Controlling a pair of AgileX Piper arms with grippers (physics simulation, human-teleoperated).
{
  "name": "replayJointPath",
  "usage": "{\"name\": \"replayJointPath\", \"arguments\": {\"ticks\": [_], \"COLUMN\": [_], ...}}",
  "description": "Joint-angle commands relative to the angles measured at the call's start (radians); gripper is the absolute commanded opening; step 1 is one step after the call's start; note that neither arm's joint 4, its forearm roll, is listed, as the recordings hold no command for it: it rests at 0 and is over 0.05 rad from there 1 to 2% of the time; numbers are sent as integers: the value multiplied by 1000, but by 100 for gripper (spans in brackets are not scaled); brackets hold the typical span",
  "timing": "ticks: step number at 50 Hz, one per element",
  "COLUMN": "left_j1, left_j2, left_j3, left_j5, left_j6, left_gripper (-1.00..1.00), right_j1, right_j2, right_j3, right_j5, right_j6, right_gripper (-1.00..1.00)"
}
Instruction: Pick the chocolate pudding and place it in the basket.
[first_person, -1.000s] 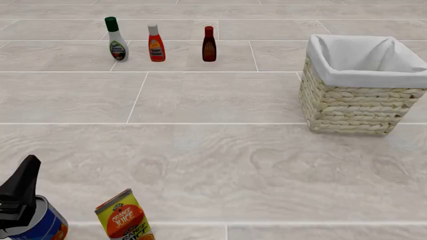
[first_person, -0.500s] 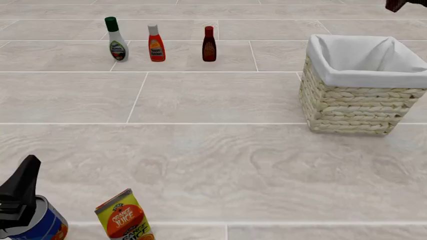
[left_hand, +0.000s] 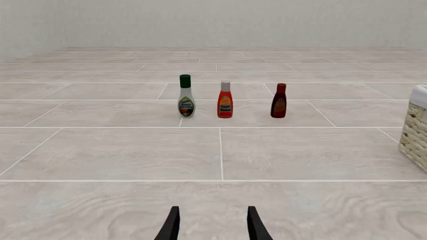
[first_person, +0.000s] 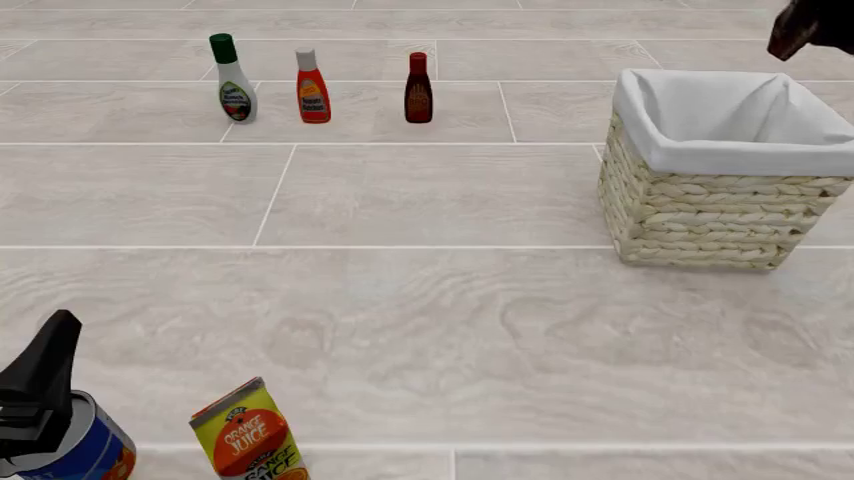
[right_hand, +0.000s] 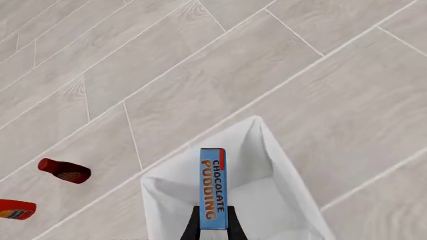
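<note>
Pudding, the slim dark brown chocolate box (right_hand: 213, 189) with its blue edge, is hanging clamped in my right gripper (right_hand: 213, 226), long axis pointing away from me, directly above the white-lined cream wicker basket (right_hand: 280, 200).

I am seeing three bottles standing in a row at the far side: green-capped white bottle (first_person: 234, 78), red bottle (first_person: 312, 87), dark sauce bottle (first_person: 418, 88). Nearer me are sitting an orange juice carton (first_person: 251, 436) and a blue can (first_person: 78, 447).
</note>
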Motion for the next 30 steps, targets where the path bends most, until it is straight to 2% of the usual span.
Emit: {"name": "replayJointPath", "arguments": {"ticks": [1,30], "left_j1": [0,0], "left_j2": [0,0], "left_j3": [0,0], "left_j5": [0,0], "left_j6": [1,0], "left_gripper": [100,100], "right_j1": [-4,44], "right_j2": [22,94], "right_j3": [13,13], "right_j5": [9,20], "right_j6": [54,172], "right_gripper": [-100,-100]}}
